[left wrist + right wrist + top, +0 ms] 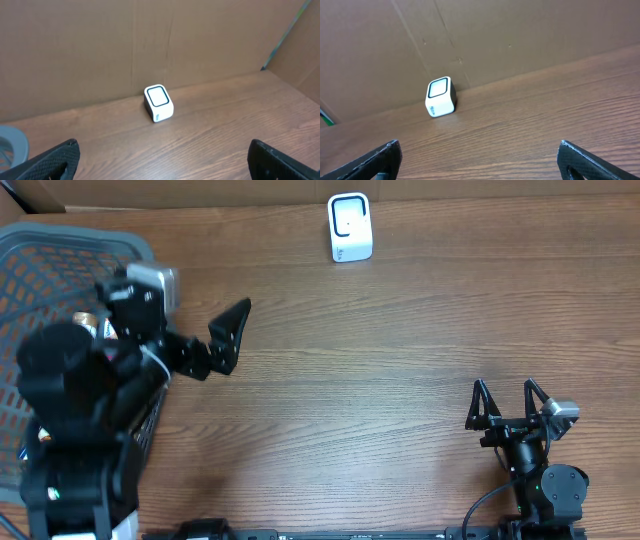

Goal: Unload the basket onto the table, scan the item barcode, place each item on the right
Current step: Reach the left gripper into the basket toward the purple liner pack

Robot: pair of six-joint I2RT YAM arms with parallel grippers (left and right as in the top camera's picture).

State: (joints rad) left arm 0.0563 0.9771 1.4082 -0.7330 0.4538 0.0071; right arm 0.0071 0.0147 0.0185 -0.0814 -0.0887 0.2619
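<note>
Barcode scanner [350,227]: white rounded plastic cube with a dark-framed window, at the far edge of the wood-grain bench [400,380], against a cardboard wall [100,50]. Grey mesh plastic basket [60,250] at left. Left hand [232,332] and right hand [506,392]: black, jaws wide, empty.

Mock shop checkout: scanner [350,227], basket [72,236]

Scanner [350,227] stands at the far edge of the counter [400,360], just before the cardboard wall [100,40]. Basket [60,270] sits well to the scanner's left and nearer the robot, with the left gripper [230,335] between basket and scanner, close beside the basket. Right gripper [504,390] lies well apart from the scanner, to its right, at the counter's near edge.
</note>
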